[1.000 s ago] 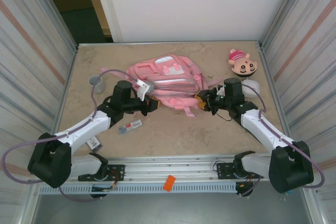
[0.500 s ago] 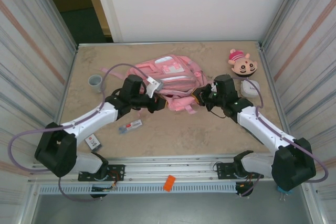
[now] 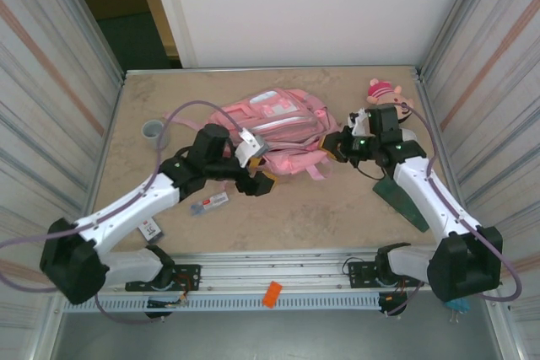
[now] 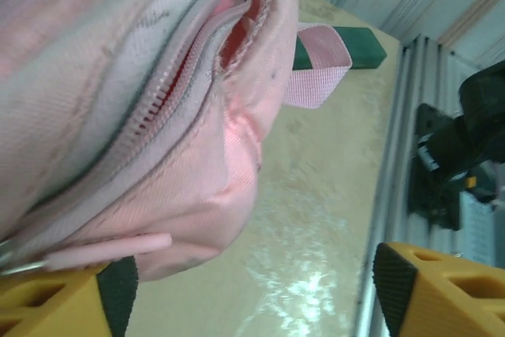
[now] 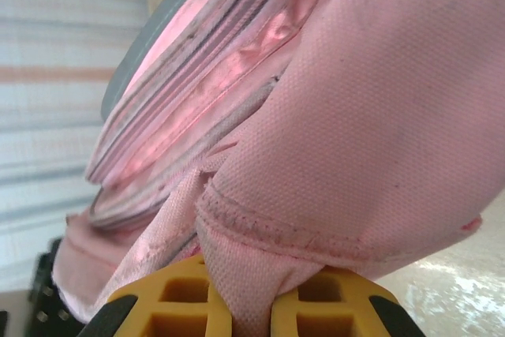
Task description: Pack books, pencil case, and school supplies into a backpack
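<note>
The sandy-beige table [image 3: 278, 217] carries the large pink fabric backpack [image 3: 274, 124] at its far middle. The backpack sits about where it did a second ago, with its near corner raised.

The right arm has swung up and away from the near edge, so its wrist now overlaps the pink-and-tan plush head [image 3: 381, 88]. The right gripper [image 5: 241, 305] has its yellow fingers pressed together on a stitched fold of the backpack's fabric.

The left gripper [image 4: 256, 286] was clamped at the backpack's near edge a second ago. Its jaws now stand spread wide and hold nothing, with the backpack's rounded corner and pale zip strip just above them.

A dark green flat piece [image 3: 401, 200] lies on the table under the right forearm, where a second ago the arm lay.

The small grey cup [image 3: 153, 130] stands where it did, at the far left. The grey-white stick-like pack [image 3: 208, 203] and the tiny white square piece [image 3: 150, 228] have not moved; both lie on the table near the left arm, outside the backpack.
</note>
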Robot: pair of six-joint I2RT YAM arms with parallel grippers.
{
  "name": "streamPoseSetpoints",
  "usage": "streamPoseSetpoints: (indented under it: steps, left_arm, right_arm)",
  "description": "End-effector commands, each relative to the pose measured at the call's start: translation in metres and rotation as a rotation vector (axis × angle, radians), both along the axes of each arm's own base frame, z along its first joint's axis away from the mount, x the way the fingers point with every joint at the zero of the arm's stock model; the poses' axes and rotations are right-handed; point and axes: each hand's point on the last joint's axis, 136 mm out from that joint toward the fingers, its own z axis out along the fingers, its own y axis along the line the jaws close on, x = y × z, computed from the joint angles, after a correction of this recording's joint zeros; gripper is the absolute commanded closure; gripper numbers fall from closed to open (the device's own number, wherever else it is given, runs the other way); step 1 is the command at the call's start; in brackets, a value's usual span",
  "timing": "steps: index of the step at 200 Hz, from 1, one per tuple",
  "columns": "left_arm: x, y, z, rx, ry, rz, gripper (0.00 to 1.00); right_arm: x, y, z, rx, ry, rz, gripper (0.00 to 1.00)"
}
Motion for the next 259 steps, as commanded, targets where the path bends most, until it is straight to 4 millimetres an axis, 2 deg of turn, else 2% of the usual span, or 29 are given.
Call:
streamPoseSetpoints:
  steps: [1,28,59,77,95,128,169,184,208,219,230,235,251,259]
  left_arm:
    - [0.012,0.030,0.025,0.087,-0.247,0.045,0.16]
    - [0.025,0.057,0.024,0.132,-0.342,0.085,0.14]
    - [0.042,0.068,0.010,0.185,-0.398,0.061,0.13]
    - [0.048,0.066,-0.007,0.229,-0.387,-0.014,0.12]
    - [0.040,0.057,-0.022,0.246,-0.350,-0.143,0.11]
    - [0.032,0.045,-0.028,0.204,-0.331,-0.261,0.11]
    - [0.027,0.051,-0.033,0.238,-0.331,-0.271,0.12]
    - [0.032,0.053,-0.034,0.265,-0.362,-0.256,0.13]
    - [0.054,0.053,-0.035,0.303,-0.425,-0.207,0.13]
    - [0.067,0.051,-0.036,0.312,-0.456,-0.179,0.22]
    - [0.075,0.047,-0.038,0.308,-0.460,-0.169,0.44]
    - [0.078,0.046,-0.038,0.303,-0.456,-0.164,0.51]
    - [0.081,0.039,-0.037,0.280,-0.427,-0.175,0.54]
    - [0.078,0.037,-0.035,0.263,-0.406,-0.188,0.62]
  right_arm:
    - [-0.024,0.011,0.026,0.034,-0.097,0.229,0.97]
    - [-0.028,0.011,0.027,0.015,-0.108,0.273,0.98]
    - [-0.029,0.012,0.028,0.007,-0.112,0.310,0.98]
    - [-0.028,0.012,0.029,0.007,-0.110,0.320,0.98]
    - [-0.026,0.012,0.029,0.004,-0.107,0.323,0.98]
    - [-0.022,0.010,0.030,-0.001,-0.103,0.321,0.98]
    - [-0.018,0.010,0.032,0.019,-0.098,0.328,0.98]
    - [-0.018,0.012,0.033,0.028,-0.097,0.336,0.98]
    - [-0.019,0.014,0.034,0.055,-0.088,0.340,0.99]
    - [-0.021,0.015,0.036,0.064,-0.092,0.346,0.99]
    - [-0.021,0.014,0.037,0.063,-0.098,0.343,0.99]
    - [-0.021,0.012,0.037,0.062,-0.100,0.339,0.99]
    - [-0.017,0.005,0.035,0.062,-0.101,0.314,0.99]
    - [-0.014,0.002,0.032,0.064,-0.091,0.294,0.99]
